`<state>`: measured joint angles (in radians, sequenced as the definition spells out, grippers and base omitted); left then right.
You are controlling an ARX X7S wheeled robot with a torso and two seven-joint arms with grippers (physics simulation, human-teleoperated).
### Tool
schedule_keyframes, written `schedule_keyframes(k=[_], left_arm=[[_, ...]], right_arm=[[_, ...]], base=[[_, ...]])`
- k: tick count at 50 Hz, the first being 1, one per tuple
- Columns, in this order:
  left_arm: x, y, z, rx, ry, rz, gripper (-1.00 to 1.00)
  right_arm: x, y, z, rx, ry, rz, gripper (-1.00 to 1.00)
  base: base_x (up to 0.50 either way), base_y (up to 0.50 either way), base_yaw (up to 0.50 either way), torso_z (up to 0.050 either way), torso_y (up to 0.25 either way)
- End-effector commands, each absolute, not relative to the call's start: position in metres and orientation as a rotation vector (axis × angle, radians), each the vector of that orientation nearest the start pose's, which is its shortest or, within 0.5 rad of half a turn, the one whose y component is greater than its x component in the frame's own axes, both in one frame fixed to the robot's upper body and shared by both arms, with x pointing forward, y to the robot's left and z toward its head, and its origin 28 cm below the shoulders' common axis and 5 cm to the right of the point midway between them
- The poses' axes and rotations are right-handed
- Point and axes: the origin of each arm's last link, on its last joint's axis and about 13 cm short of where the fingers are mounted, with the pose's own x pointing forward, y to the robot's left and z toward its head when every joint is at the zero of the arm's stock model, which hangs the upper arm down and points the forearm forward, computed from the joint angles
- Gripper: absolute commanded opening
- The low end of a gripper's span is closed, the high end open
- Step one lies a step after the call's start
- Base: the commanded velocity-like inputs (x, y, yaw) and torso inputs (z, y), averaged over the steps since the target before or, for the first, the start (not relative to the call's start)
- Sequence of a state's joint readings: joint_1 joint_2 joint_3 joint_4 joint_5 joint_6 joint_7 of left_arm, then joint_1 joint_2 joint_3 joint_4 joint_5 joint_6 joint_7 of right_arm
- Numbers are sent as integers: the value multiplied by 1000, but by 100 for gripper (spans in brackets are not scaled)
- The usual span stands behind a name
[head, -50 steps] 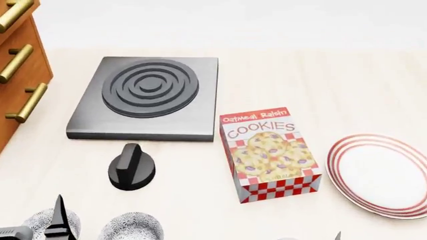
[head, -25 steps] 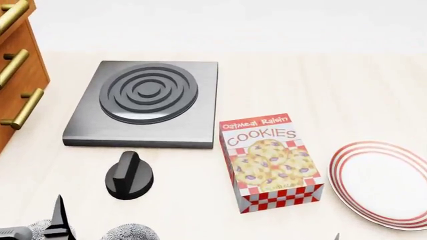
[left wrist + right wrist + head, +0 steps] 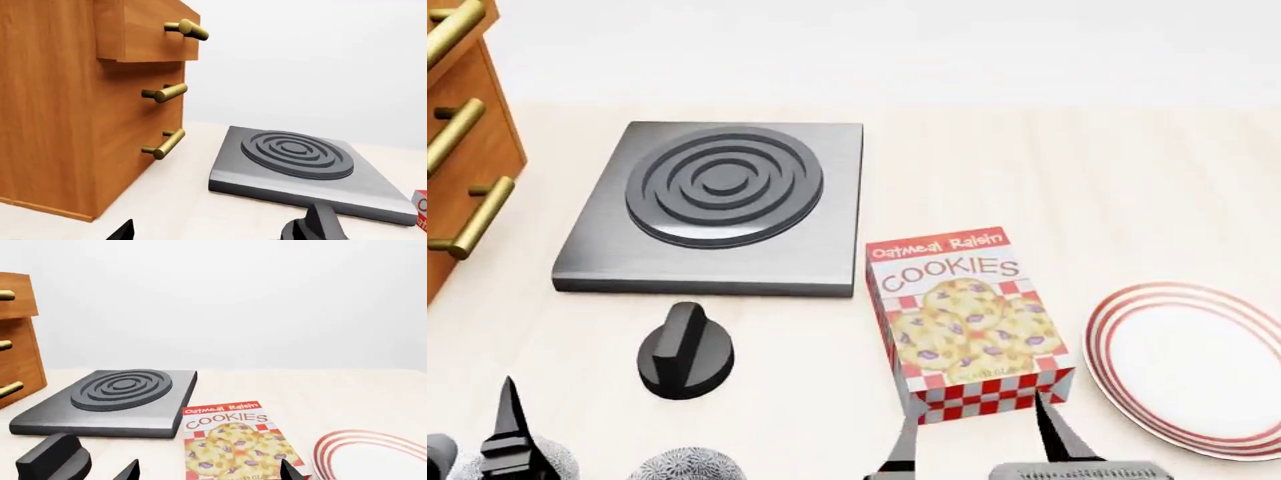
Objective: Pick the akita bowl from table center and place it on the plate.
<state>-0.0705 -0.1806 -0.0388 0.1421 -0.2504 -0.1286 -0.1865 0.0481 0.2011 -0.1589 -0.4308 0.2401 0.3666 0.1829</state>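
Two alike speckled bowls peek in at the bottom edge of the head view. The one nearer the table's middle is the akita bowl; its twin sits further left. The red-ringed plate lies at the right, empty. My left gripper hovers by the twin bowl with one finger showing, open and empty. My right gripper stands open just in front of the cookie box, between the akita bowl and the plate. Neither wrist view shows a bowl.
A cookies box lies between bowl and plate. Behind it sits a grey stove plate with a black knob in front. A wooden drawer cabinet stands at far left.
The right gripper's fingers have risen into the head view's bottom edge. The left finger has shifted leftward. A second ago the view tilted, sliding everything slightly down.
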Motion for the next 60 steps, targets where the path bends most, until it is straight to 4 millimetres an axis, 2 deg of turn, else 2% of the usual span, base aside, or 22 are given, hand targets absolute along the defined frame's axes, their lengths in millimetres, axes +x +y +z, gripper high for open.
schedule_keyframes(k=[1, 9, 18, 33, 34, 35, 37, 50, 60], left_arm=[[233, 267, 56, -103, -68, 283, 100], [230, 278, 56, -80, -92, 319, 100], [231, 276, 58, -85, -98, 315, 100], [224, 278, 53, -90, -95, 320, 100], [225, 281, 55, -95, -102, 326, 100], [225, 282, 55, -97, -102, 330, 100], [225, 282, 54, -98, -97, 334, 100], [224, 280, 55, -96, -99, 327, 100], [224, 280, 56, -100, -100, 324, 100]], right_arm=[[242, -70, 101, -3, 19, 315, 100], [256, -62, 106, 89, 101, 456, 100], [268, -55, 94, 176, 261, 588, 100], [280, -47, 88, 229, 376, 705, 100], [296, -40, 84, 252, 442, 768, 100], [299, -42, 74, 258, 487, 744, 100], [300, -43, 72, 260, 493, 740, 100], [302, -43, 72, 258, 501, 731, 100], [301, -42, 62, 265, 541, 740, 100]], base=[[0, 0, 0, 0, 0], [0, 0, 0, 0, 0], [0, 0, 0, 0, 0], [0, 0, 0, 0, 0], [0, 0, 0, 0, 0], [0, 0, 0, 0, 0], [0, 0, 0, 0, 0], [0, 0, 0, 0, 0], [0, 0, 0, 0, 0]])
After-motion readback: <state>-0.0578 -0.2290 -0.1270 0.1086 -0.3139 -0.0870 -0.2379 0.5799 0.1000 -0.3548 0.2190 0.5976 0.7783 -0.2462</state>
